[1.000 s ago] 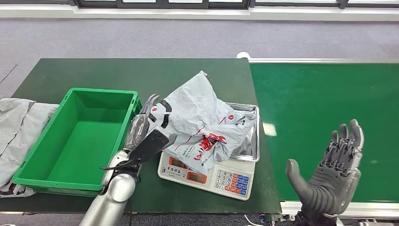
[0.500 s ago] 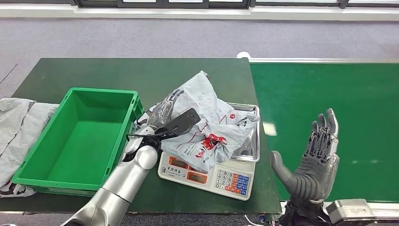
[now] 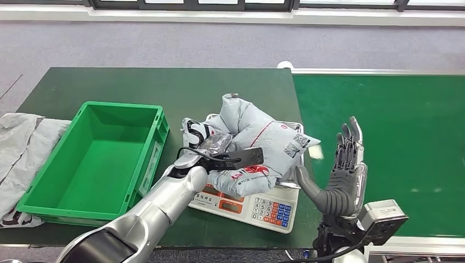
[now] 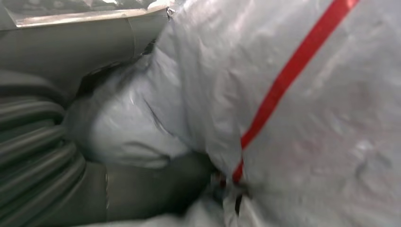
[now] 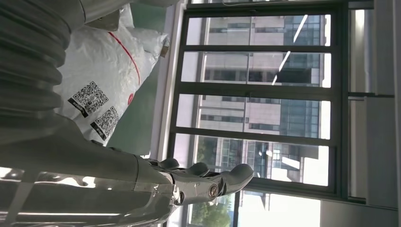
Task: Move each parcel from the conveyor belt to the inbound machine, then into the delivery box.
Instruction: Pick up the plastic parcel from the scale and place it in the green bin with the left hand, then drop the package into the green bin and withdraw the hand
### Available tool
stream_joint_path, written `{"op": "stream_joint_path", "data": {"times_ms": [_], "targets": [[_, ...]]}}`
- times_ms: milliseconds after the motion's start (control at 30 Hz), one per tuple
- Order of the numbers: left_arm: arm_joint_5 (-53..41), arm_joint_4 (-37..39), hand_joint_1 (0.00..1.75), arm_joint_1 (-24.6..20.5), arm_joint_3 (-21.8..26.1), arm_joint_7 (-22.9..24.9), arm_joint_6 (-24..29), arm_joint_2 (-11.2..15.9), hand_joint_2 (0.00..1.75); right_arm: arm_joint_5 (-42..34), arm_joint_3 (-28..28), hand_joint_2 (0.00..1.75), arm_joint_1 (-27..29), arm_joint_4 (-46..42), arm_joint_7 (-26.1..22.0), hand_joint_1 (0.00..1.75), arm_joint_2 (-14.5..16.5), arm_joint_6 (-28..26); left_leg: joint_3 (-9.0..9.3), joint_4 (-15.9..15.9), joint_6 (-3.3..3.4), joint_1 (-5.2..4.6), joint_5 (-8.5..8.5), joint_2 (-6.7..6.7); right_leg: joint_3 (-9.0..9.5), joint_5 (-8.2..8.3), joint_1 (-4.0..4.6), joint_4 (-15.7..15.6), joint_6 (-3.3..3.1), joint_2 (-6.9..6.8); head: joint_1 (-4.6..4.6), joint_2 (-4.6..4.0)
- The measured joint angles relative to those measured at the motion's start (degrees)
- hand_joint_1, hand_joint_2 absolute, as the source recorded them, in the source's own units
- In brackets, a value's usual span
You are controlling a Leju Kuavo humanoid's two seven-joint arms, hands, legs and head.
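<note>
Desk [image 3: 109,82]: you had the dark green desk carrying the bin and the scale, with the conveyor belt [image 3: 395,137] running alongside it on your robot's right, bare of parcels in the head view.
Delivery box [image 3: 44,189]: the green bin stood just left of the scale and held nothing yet.
Inbound machine [image 3: 257,208]: the scale sat near the desk's front edge, its steel tray mostly covered.
Parcel [image 3: 263,142]: the grey poly bag with the red stripe and printed codes lay bunched on the scale tray, overhanging it on the bin side.
Step in hand: you were, as I judge it, at the second leg, taking the weighed parcel off the scale toward the bin.
Left hand [image 3: 216,148]: it was pressed into the parcel's near-left side with fingers curled on the plastic; the wrist view showed bag bunched against the thumb, so you appeared to be gripping it.
Right hand [image 3: 340,175]: it stood upright beside the scale, fingers spread, holding nothing and apart from the parcel.
Next move: you would need a firm hold on loose film, a lift clear of the tray rim, then a carry left over the bin wall.
</note>
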Motion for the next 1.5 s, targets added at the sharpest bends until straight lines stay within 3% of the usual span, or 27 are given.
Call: {"op": "stream_joint_path", "data": {"times_ms": [267,433,567,800,967,1167,1267,1467,1500], "targets": [[1.03,1.85,1.75,-0.93,-0.05,-1.52,0.34,-0.6,1.75,-0.09,0.0,1.75,0.24,0.53,0.22,0.0,0.15,0.13,0.11,0.0,0.01,0.0,-0.01,0.02,0.09,0.0,0.0,0.0,0.0,0.01,0.0,0.0],[6.45,-0.19,1.75,1.15,0.72,-10.71,6.22,-0.52,1.75,-1.93,0.0,1.75,0.79,0.59,0.84,0.0,0.15,1.26,0.05,0.0,0.0,0.0,0.01,0.02,0.03,0.01,0.0,0.02,0.0,0.02,0.0,0.0],[12.76,-8.37,1.75,5.15,3.39,-17.89,16.41,0.31,1.75,-2.3,0.0,1.75,1.54,0.6,1.03,0.0,0.15,1.98,-0.07,0.0,-0.02,0.0,0.01,0.08,-0.13,0.02,0.01,0.04,-0.02,0.1,0.0,0.0],[17.1,-31.47,1.75,11.38,8.15,-19.93,30.75,4.77,1.75,-2.03,-0.01,1.75,2.89,0.72,0.37,0.0,0.15,2.12,-0.13,-0.06,-0.04,0.02,0.01,0.13,-0.26,-0.03,0.02,0.08,-0.07,0.13,-0.01,0.0],[17.31,-40.27,1.75,13.84,9.97,-19.85,31.8,6.66,1.75,-1.98,-0.02,1.75,3.52,0.72,0.19,0.0,0.15,2.1,-0.16,-0.07,-0.04,0.01,0.01,0.1,-0.26,-0.05,0.01,0.07,-0.09,0.05,0.0,0.0],[17.29,-44.36,1.75,15.09,10.48,-19.9,31.92,7.63,1.75,-1.98,-0.02,1.75,3.66,0.72,0.18,0.0,0.16,2.1,-0.16,-0.06,-0.03,0.0,0.01,0.1,-0.26,-0.03,0.0,0.05,-0.08,0.06,0.0,0.0],[18.2,-45.53,1.75,15.66,10.98,-21.13,35.04,7.94,1.75,-1.98,-0.02,1.75,3.69,0.72,0.19,0.0,0.16,2.06,-0.16,-0.06,-0.04,0.0,0.01,0.11,-0.27,-0.03,0.01,0.06,-0.08,0.09,0.0,0.0],[28.01,-51.68,1.75,19.09,18.26,-26.34,42.63,10.0,1.75,-2.03,-0.02,1.75,4.99,0.71,0.22,0.0,0.16,1.55,-0.1,-0.12,-0.11,0.02,-0.04,0.21,-0.31,-0.1,0.04,0.09,-0.18,0.2,0.0,0.0],[28.41,-52.56,1.66,19.95,20.18,-27.12,43.37,10.33,1.75,-2.0,-0.03,1.75,5.28,0.7,0.26,0.0,0.19,1.43,-0.09,-0.13,-0.12,0.03,-0.04,0.21,-0.31,-0.12,0.05,0.1,-0.21,0.19,0.0,0.0]]}}
